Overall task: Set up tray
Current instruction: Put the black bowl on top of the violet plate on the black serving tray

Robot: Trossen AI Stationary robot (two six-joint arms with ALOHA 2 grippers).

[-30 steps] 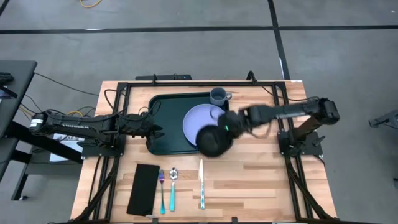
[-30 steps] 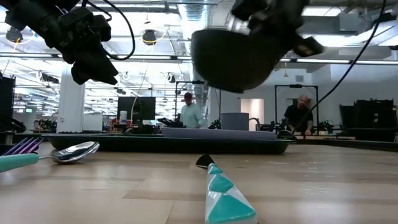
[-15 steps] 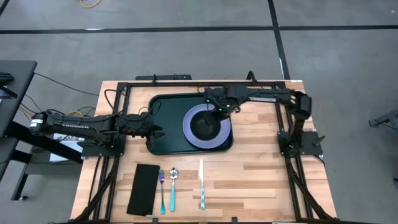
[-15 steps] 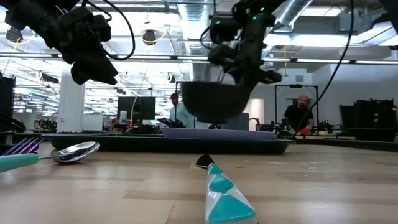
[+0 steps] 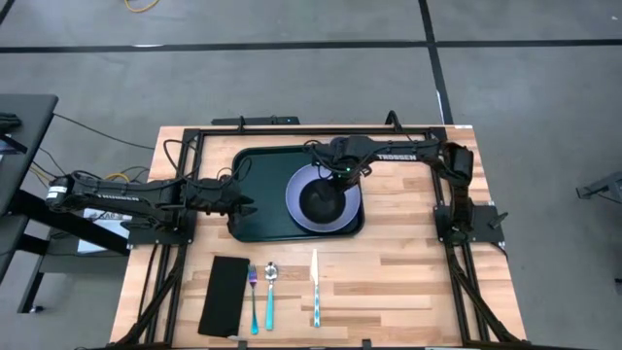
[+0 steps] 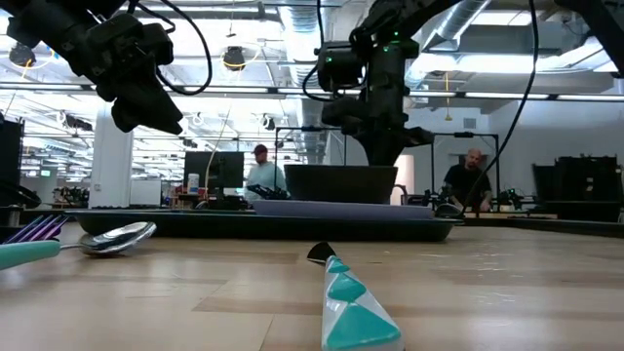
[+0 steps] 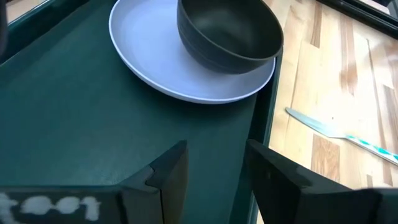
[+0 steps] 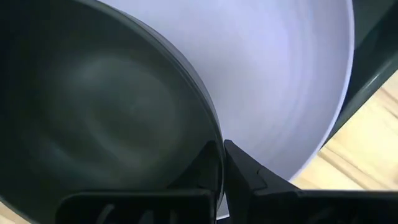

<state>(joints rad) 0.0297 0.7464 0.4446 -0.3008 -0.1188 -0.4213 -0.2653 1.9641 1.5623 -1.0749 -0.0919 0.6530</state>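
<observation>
The dark green tray [image 5: 262,185] lies at the table's far middle and carries a lavender plate [image 5: 296,199]. A dark bowl [image 5: 321,201] stands upright in the middle of that plate [image 7: 186,71]. My right gripper [image 5: 340,175] points down over the bowl's far right side and is shut on the bowl [image 8: 93,124]. My left gripper [image 5: 245,206] hovers open above the tray's left edge, its fingers [image 7: 168,180] aimed at the bowl [image 7: 227,34] with nothing between them. My right gripper pinches the bowl's rim [image 8: 208,134] on its far right side, one finger inside the bowl and one finger [image 8: 249,174] outside. It comes from above, pointing down. The bowl [image 6: 341,183] sits level and upright, its base down on the plate [image 6: 341,207].
Near the table's front edge lie a black napkin [image 5: 224,292], a fork [image 5: 253,297], a spoon [image 5: 270,290] and a knife [image 5: 315,287] in a row. Bare wood lies to the tray's right. People stand in the room beyond the table.
My right gripper has carried the bowl from above the tray's near right corner toward the far edge, over the plate, and down. The bowl, tilted and high before, now stands level on the plate. The wrist has rolled on the way.
</observation>
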